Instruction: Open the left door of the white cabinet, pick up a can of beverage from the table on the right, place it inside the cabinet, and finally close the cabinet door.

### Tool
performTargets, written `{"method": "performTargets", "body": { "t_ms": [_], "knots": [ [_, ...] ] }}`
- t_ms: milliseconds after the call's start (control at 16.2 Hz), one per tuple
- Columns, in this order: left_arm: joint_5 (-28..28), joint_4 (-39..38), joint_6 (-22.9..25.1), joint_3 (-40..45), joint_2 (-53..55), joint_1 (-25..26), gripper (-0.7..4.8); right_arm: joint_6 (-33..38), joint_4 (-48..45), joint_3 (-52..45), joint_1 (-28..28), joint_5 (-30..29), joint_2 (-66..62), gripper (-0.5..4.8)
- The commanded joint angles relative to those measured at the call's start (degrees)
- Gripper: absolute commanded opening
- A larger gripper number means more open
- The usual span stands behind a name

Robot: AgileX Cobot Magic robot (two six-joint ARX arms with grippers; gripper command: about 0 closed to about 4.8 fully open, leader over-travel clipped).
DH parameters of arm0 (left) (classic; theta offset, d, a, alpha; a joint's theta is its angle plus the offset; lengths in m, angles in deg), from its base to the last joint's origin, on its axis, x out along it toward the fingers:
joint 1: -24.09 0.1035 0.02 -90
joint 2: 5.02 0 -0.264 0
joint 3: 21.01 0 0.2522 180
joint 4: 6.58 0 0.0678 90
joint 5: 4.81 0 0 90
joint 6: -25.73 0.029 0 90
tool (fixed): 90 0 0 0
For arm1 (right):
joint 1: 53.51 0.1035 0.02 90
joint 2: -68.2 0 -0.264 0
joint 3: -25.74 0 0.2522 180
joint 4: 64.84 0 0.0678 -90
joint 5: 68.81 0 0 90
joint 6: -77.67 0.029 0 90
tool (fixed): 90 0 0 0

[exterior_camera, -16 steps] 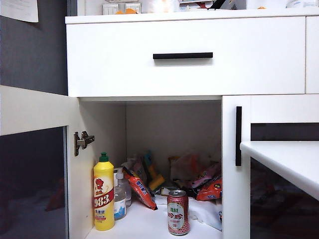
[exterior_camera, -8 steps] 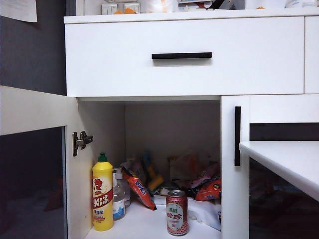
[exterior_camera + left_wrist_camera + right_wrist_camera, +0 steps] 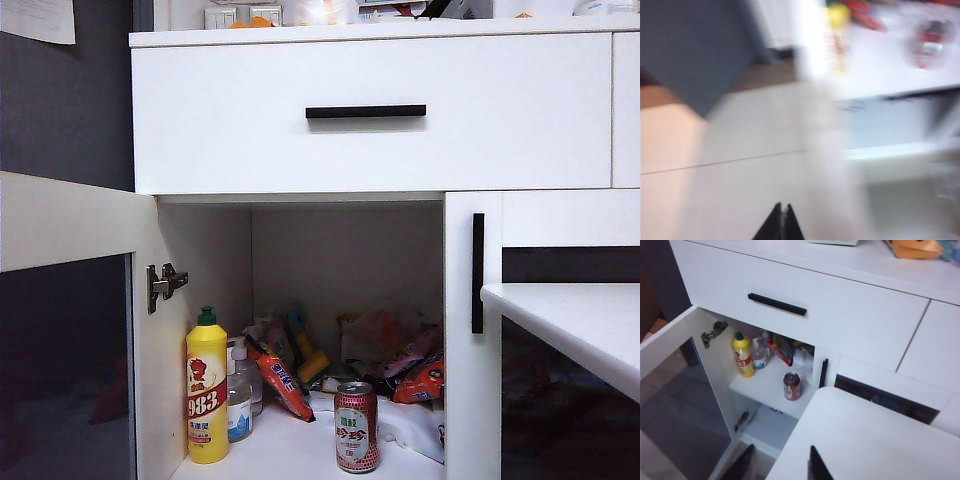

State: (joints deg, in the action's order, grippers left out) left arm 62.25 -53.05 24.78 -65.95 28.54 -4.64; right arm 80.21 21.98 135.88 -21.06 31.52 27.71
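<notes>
1. The white cabinet [image 3: 370,120] has the left door [image 3: 65,320] swung open.
2. On its shelf stand the can of beverage [image 3: 357,427], a yellow bottle [image 3: 207,390] and snack packets [image 3: 400,360].
3. Left pincer [image 3: 782,220] is clenched, empty, above the floor.
4. Right pincer [image 3: 780,465] hangs parted, empty, over the table [image 3: 865,440].

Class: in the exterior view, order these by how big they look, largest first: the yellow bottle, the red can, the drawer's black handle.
1. Yellow bottle.
2. Red can.
3. Drawer's black handle: long but thin.
The can stands nearer the camera, so true sizes are unsure.
</notes>
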Motion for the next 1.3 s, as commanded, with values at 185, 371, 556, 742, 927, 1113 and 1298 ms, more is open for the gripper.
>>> {"method": "performTargets", "body": {
  "t_ms": [185, 371, 556, 742, 927, 1113, 1298],
  "knots": [
    [14.51, 9.31, -4.24, -0.13, 6.03, 0.04, -0.06, 0.00, -5.03, 0.22, 0.00, 0.04, 0.04, 1.38],
    [20.74, 16.28, -4.22, -0.13, 10.67, 0.02, -0.06, 0.00, -5.20, 0.04, 0.00, 0.07, 0.02, 1.38],
    [24.13, 31.12, -4.17, -0.15, 17.94, 0.02, -0.06, 0.00, -5.20, -0.94, -0.02, 0.07, 0.02, 1.38],
    [27.58, 40.41, -4.22, -0.22, 25.31, -0.07, -0.06, 0.00, -5.25, -2.69, -0.02, 0.07, 0.04, 1.38],
    [28.57, 44.22, -4.44, -0.28, 31.39, -0.09, -0.06, 0.00, -5.44, -3.78, -0.02, 0.09, 0.02, 1.38],
    [29.51, 53.53, -4.44, -0.28, 36.54, -0.09, -0.06, 0.00, -6.51, -5.05, -0.04, 0.26, 0.02, 1.38],
    [31.12, 62.58, -4.48, -0.63, 42.51, -0.11, -0.06, 0.02, -7.50, -7.28, -0.04, 0.24, -0.02, 1.38]
  ]
}}
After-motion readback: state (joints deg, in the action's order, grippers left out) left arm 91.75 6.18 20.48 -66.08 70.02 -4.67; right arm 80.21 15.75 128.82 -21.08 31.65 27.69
